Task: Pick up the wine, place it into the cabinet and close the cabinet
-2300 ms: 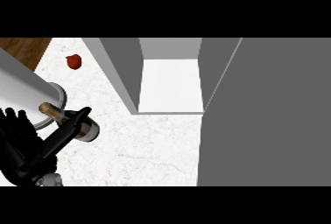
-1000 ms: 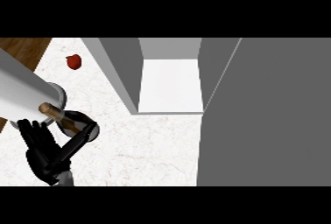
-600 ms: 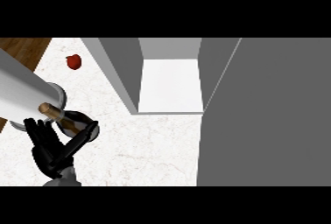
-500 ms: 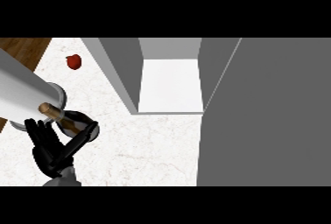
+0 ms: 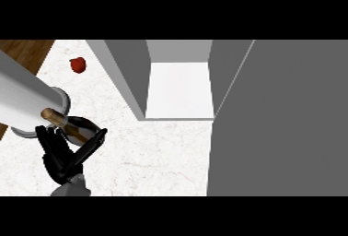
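The left hand (image 5: 65, 154) is curling round the wine bottle (image 5: 76, 128), neck tilting far-left, while the open cabinet (image 5: 180, 90) is standing far-right.

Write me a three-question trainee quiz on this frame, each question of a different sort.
1. True or false: the dark glass wine bottle with the tan cork top already stands inside the open grey cabinet with the white floor.
2. Multiple choice: the small red object lies A) inside the cabinet, B) on the white marble counter near its far left corner, C) in the black hand.
3. Fill in: the cabinet door is ____.

Key: 1 false; 2 B; 3 open.
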Action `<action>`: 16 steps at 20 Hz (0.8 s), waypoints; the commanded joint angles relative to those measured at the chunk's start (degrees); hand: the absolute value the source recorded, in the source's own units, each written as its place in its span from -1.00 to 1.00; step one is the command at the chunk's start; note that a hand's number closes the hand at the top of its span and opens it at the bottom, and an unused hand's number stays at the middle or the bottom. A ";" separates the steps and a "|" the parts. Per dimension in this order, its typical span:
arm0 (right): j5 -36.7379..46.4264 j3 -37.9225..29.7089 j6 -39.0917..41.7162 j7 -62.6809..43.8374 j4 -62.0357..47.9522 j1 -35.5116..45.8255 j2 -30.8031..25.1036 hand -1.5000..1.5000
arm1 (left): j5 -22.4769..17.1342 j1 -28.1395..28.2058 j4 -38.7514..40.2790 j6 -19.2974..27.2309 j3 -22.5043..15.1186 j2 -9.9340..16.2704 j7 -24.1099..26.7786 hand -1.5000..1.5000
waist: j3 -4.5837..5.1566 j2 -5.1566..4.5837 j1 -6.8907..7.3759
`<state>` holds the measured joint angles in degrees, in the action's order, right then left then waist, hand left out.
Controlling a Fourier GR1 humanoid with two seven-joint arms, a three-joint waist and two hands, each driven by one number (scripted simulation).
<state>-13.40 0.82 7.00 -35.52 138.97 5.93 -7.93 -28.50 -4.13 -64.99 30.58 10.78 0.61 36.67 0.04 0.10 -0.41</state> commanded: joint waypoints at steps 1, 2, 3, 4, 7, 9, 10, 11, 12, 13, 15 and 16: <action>-5.70 -3.40 1.14 -1.12 9.24 -4.51 -0.71 -1.00 | -0.29 -2.20 1.65 -0.28 0.43 0.65 -0.99 -1.00 | -0.04 -0.01 -0.09; -4.56 -2.44 -0.70 -3.45 9.18 -1.45 -0.63 -1.00 | -2.26 -4.61 7.78 -4.90 3.37 2.64 0.84 -1.00 | 0.01 -0.07 -0.24; -5.42 -3.27 -1.58 -4.90 7.11 1.66 -0.98 -1.00 | -0.61 -1.50 4.33 -3.27 0.84 0.60 1.14 -1.00 | -0.01 -0.04 0.18; -5.33 -2.79 -0.33 -4.67 9.89 -1.60 -1.17 -1.00 | -2.19 -3.88 7.99 -5.53 2.91 1.75 1.63 -1.00 | 0.00 -0.04 -0.16; -3.43 -1.71 -0.55 -2.63 7.03 -0.15 0.08 -1.00 | -3.55 -5.94 11.20 -4.31 2.34 -0.53 6.63 -1.00 | 0.00 -0.07 -0.11; -4.95 -2.47 -0.75 -5.10 10.95 -1.91 -0.44 -1.00 | -2.04 -4.17 9.43 -5.27 2.76 0.15 5.38 -1.00 | -0.02 0.02 -0.14; -6.79 -3.77 -0.55 -4.58 7.65 1.08 -0.91 -1.00 | -2.93 -6.83 13.79 -6.79 4.48 -0.52 8.65 -1.00 | 0.01 -0.08 -0.19; -8.50 -5.40 -1.51 -8.35 11.70 0.28 -2.04 -1.00 | -4.10 -7.06 14.03 -9.11 5.49 2.10 6.52 -1.00 | 0.02 0.01 -0.56; -5.18 -3.05 0.53 -2.97 9.32 -2.46 -0.20 -1.00 | -4.14 -7.02 12.68 -8.04 5.26 1.57 6.27 -1.00 | -0.02 -0.02 -0.17; -4.15 -2.25 -1.88 -6.18 9.27 0.79 -0.24 -1.00 | -4.08 -6.22 12.50 -8.77 4.76 -0.04 8.16 -1.00 | 0.00 0.00 0.00; -0.85 0.80 0.01 -0.19 6.92 -3.03 2.41 -1.00 | -4.34 -7.00 16.76 -12.00 5.06 -0.55 11.33 1.00 | 0.00 -0.09 -0.11; -5.47 -2.95 -1.01 -5.58 8.05 1.30 -0.71 -1.00 | -5.32 -8.46 15.93 -13.63 5.47 1.52 8.49 1.00 | 0.01 -0.04 -0.11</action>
<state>-13.64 -1.01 7.05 -36.56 138.71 7.60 -8.09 -32.56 -10.55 -51.54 20.64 15.48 1.25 44.64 0.02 0.06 -0.53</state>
